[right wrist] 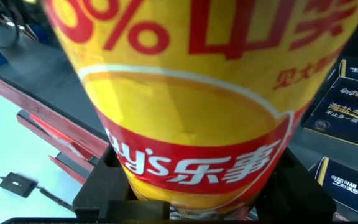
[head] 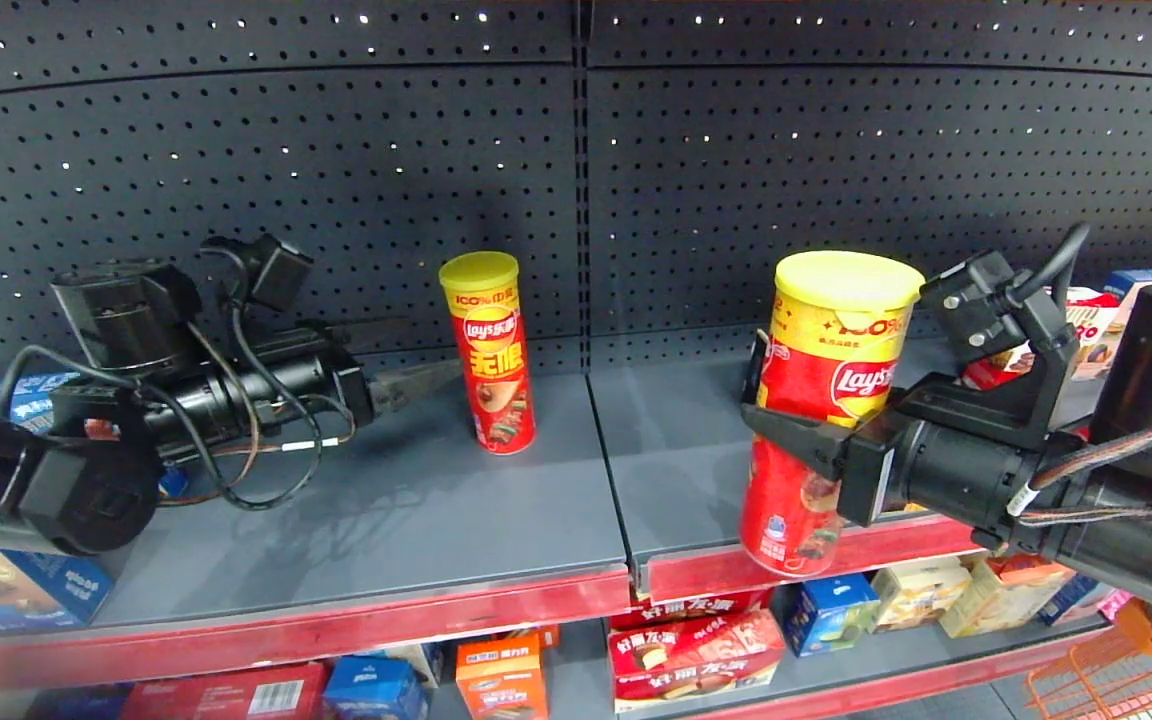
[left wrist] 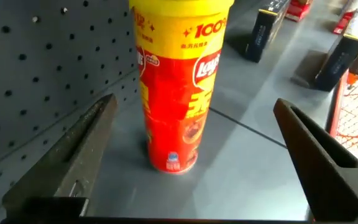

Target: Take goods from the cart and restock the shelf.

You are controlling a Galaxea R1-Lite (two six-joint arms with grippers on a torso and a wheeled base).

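A red chip can with a yellow lid [head: 491,350] stands upright on the grey shelf [head: 416,510], close to the pegboard back. My left gripper [head: 431,350] lies level just left of it, open, its fingers [left wrist: 86,149] short of the standing can [left wrist: 179,87] and not touching it. My right gripper [head: 786,395] is shut on a second, larger-looking chip can [head: 831,400], held upright over the shelf's red front edge. That held can [right wrist: 191,106] sits between the right gripper's [right wrist: 191,202] jaws.
Blue boxes [head: 6,590] lie on the shelf under the left arm, and more boxes [head: 1096,320] stand at the far right. The lower shelf holds several snack boxes [head: 696,650]. An orange cart basket [head: 1116,680] is at the lower right. Bare shelf lies between the cans.
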